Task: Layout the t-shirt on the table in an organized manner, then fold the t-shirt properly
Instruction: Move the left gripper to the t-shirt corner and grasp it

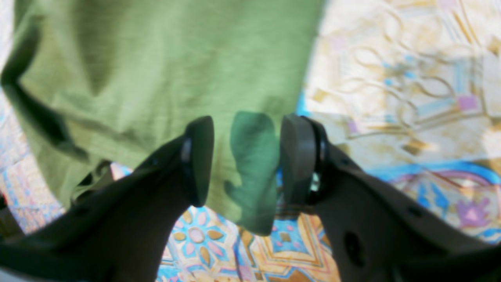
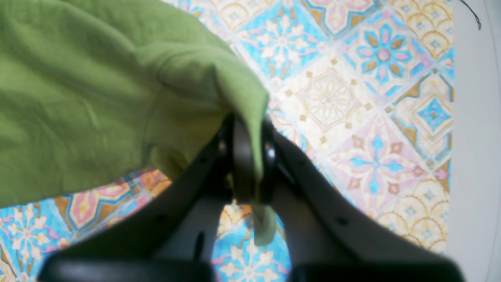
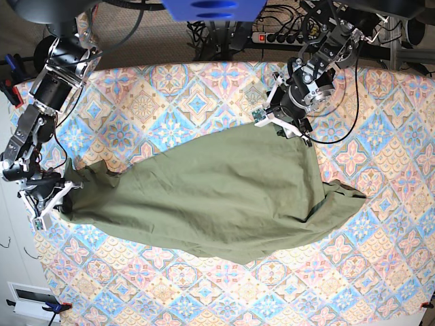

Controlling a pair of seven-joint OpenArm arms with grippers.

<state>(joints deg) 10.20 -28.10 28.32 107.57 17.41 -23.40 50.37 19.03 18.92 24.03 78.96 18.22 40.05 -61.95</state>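
The olive-green t-shirt (image 3: 217, 197) lies spread in a rumpled slant across the table (image 3: 190, 88). My right gripper (image 3: 58, 197), at the table's left edge, is shut on one end of the t-shirt (image 2: 78, 98); in the right wrist view the cloth is pinched between the pads of that gripper (image 2: 252, 156) and a tip hangs below. My left gripper (image 3: 292, 129) hovers at the shirt's far upper edge. In the left wrist view this gripper (image 1: 246, 156) is open, and a corner of the t-shirt (image 1: 156, 58) lies below the separated pads, on the table (image 1: 411, 98).
Behind the table's far edge sit a power strip (image 3: 272, 34) and tangled cables. A blue mount (image 3: 214, 8) hangs over the far middle. A pale floor strip (image 2: 473, 156) borders the tablecloth in the right wrist view. Patterned cloth (image 3: 204, 292) shows in front of the shirt.
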